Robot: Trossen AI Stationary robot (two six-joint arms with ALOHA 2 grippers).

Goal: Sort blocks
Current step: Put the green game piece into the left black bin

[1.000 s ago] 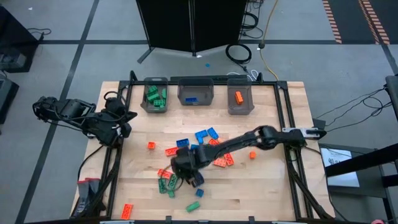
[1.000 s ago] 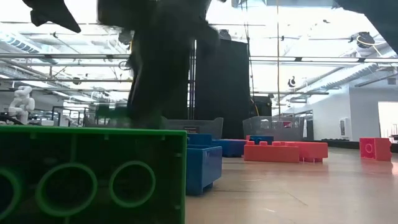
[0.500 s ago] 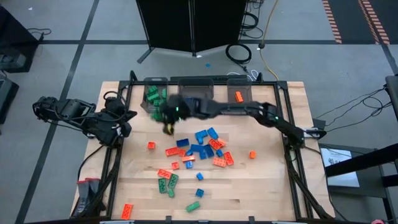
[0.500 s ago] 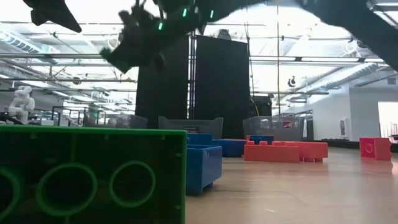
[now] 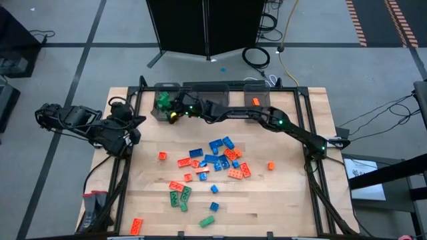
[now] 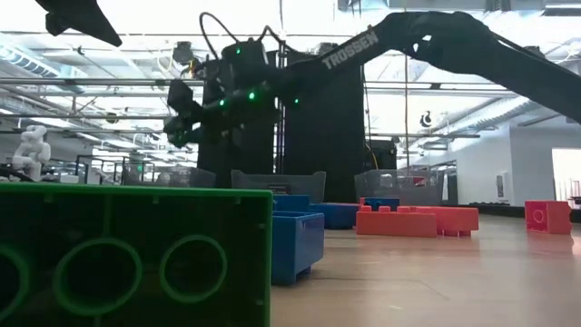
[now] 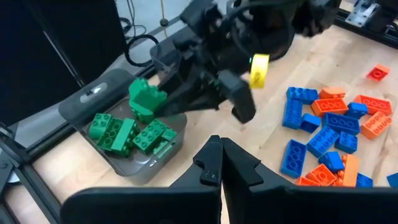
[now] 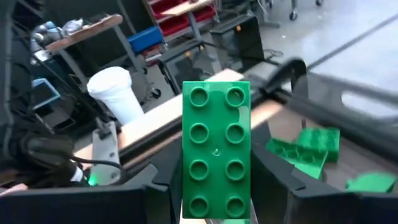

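Having swung from the loose pile, the right gripper [image 5: 168, 115] clenches a green brick [image 8: 216, 149], apparently above the green-brick bin [image 5: 155, 113], ready to drop.

Large green block [image 6: 136, 257] filling the near left foreground; blue block [image 6: 298, 245] sitting just behind. Red blocks [image 6: 418, 221] lying farther back. Dark arm [image 6: 399, 45] reaching overhead.
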